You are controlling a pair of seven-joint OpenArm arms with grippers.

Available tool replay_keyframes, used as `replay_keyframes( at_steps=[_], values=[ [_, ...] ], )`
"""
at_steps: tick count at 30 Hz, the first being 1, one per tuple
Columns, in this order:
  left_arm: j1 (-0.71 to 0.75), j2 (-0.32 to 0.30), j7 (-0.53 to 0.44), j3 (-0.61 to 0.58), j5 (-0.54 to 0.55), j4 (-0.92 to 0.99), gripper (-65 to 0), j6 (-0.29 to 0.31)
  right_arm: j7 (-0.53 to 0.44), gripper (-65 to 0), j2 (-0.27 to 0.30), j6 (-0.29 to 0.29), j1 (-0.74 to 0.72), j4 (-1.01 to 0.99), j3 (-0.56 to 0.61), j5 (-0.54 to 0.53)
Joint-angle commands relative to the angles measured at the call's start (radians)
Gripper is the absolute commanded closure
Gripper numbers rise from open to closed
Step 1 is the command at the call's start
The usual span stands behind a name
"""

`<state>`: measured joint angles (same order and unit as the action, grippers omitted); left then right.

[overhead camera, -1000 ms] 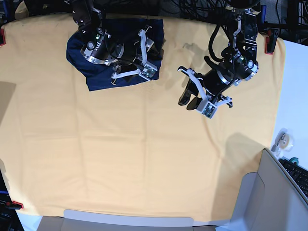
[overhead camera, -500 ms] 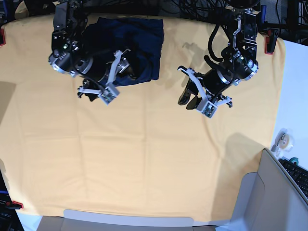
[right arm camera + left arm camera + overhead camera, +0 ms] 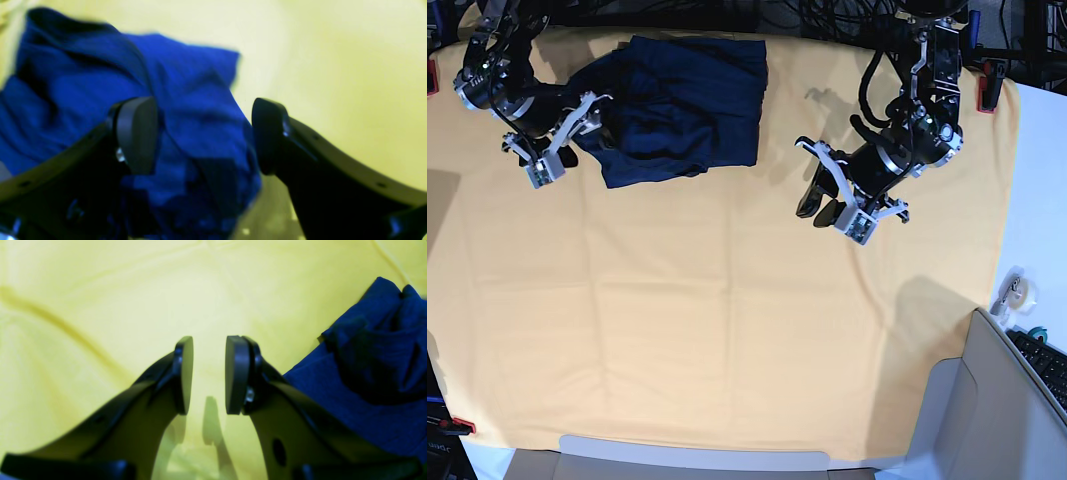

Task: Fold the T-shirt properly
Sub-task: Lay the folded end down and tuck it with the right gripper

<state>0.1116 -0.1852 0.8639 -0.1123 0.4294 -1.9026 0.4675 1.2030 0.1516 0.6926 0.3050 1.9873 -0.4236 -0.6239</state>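
Note:
The dark navy T-shirt (image 3: 687,100) lies folded in a rough rectangle at the far edge of the yellow-orange table cloth (image 3: 727,320), with some bunched folds on its left side. My right gripper (image 3: 575,142) hovers just off the shirt's left edge, open wide and empty. In the right wrist view, which is blurred, the T-shirt (image 3: 186,83) shows behind the spread right gripper (image 3: 203,110). My left gripper (image 3: 820,208) hangs over bare cloth to the right of the shirt. The left gripper (image 3: 209,350) stands open by a narrow gap with nothing in it, and the T-shirt (image 3: 367,373) is off to its left.
Red clamps (image 3: 988,90) pin the cloth at the table's corners. A grey seat or case (image 3: 997,410) stands at the near right, with a tape roll (image 3: 1015,290) and a keyboard (image 3: 1047,362) on the white surface beside it. Cables run along the back edge.
My right arm has pulled away to the left, from on top of the shirt to beside its left edge, with its jaws spread wider. The shirt stays folded. The left arm has not moved.

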Motion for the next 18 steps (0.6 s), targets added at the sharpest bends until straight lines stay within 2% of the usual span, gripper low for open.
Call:
replay_keyframes(
  at_steps=[1,11,18],
  values=[
    [-0.010,-0.003,-0.027,0.000,0.013,-0.016,-16.5,0.001,-0.022,-43.5,0.010,0.006,-0.005,0.016,-0.008,-0.018],
    [-0.008,-0.001,-0.027,0.000,0.013,-0.015,-16.5,0.001,-0.022,-43.5,0.006,0.006,-0.007,0.017,-0.004,-0.032],
    [0.012,-0.003,-0.031,0.001,0.012,-0.015,-16.5,0.001,-0.022,-43.5,0.061,0.006,0.009,-0.018,-0.100,-0.077]
  ],
)
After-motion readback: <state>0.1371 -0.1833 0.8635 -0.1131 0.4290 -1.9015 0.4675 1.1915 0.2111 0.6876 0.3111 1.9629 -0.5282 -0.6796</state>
